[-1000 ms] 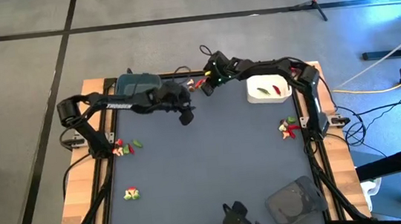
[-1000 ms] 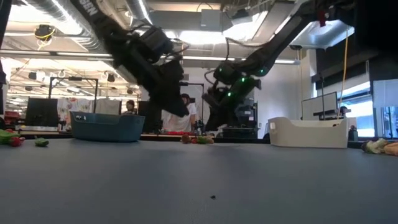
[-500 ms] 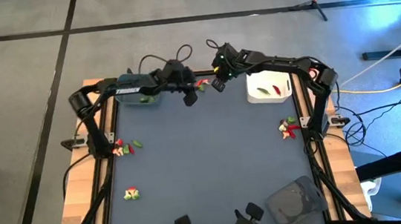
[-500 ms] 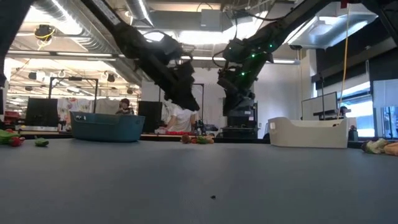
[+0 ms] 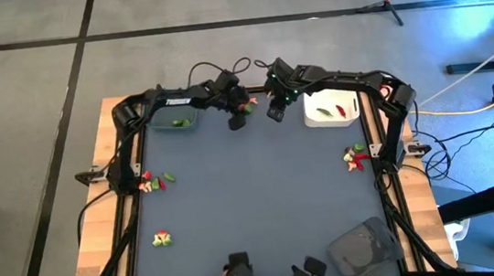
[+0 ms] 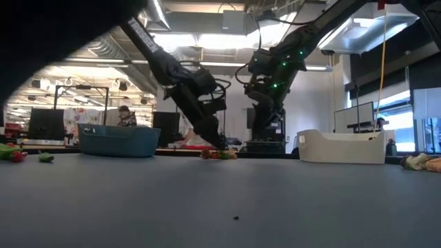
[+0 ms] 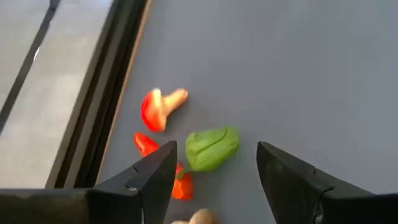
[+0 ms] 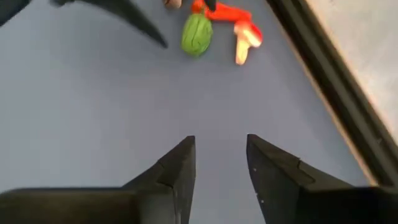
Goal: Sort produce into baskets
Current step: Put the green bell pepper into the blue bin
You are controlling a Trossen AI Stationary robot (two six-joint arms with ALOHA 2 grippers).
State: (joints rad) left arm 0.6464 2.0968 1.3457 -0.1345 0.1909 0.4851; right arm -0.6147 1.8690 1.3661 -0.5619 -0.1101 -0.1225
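- Here, the left gripper hangs low over a small pile of produce at the far edge of the table, with its jaws spread wide and nothing in them.
- In the left wrist view, a plump green vegetable lies on the mat between the two dark fingers, a bit ahead of their tips.
- A red mushroom with a pale stem lies just past the green vegetable, closer to the table's edge.
- A small red piece lies beside one finger, and another red bit sits partly hidden next to it.
- The right gripper hangs near the same pile, a little to the side, with its jaws partly apart and empty.
- In the right wrist view, the pile lies well ahead of the right fingers, not between them.
- The blue-grey tub sits at the far left of the table, with a green piece inside.
- The white tub sits at the far right, with a red and a green piece in it.
- More produce lies in little heaps: one by the left edge, one nearer the front left, and one by the right edge.
- The dark grey tray sits at the front right corner.
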